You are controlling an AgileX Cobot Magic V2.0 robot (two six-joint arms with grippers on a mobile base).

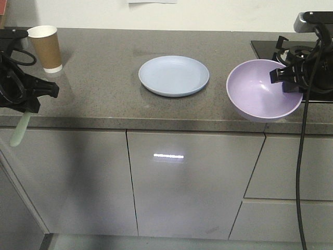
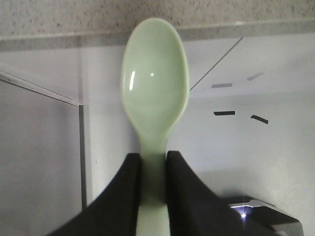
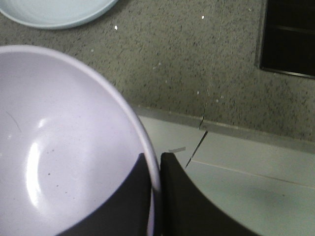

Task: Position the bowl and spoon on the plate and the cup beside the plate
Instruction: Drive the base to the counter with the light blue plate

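Observation:
The pale blue plate (image 1: 174, 75) (image 3: 54, 10) lies bare in the middle of the counter. To its right my right gripper (image 1: 281, 78) (image 3: 155, 162) is shut on the rim of the lavender bowl (image 1: 263, 89) (image 3: 59, 147), one finger inside and one outside. The bowl is upright and hangs partly past the counter's front edge. At far left my left gripper (image 1: 31, 99) (image 2: 154, 162) is shut on the handle of the mint-green spoon (image 1: 21, 130) (image 2: 155, 83), which hangs scoop-down in front of the cabinets. The brown paper cup (image 1: 46, 48) stands upright at the back left.
A black stove hob (image 1: 291, 52) (image 3: 288, 39) is set into the counter at the right, behind the bowl. Black cables (image 1: 302, 156) hang down from the right arm. The grey counter's front edge (image 1: 156, 124) runs above the cabinet doors.

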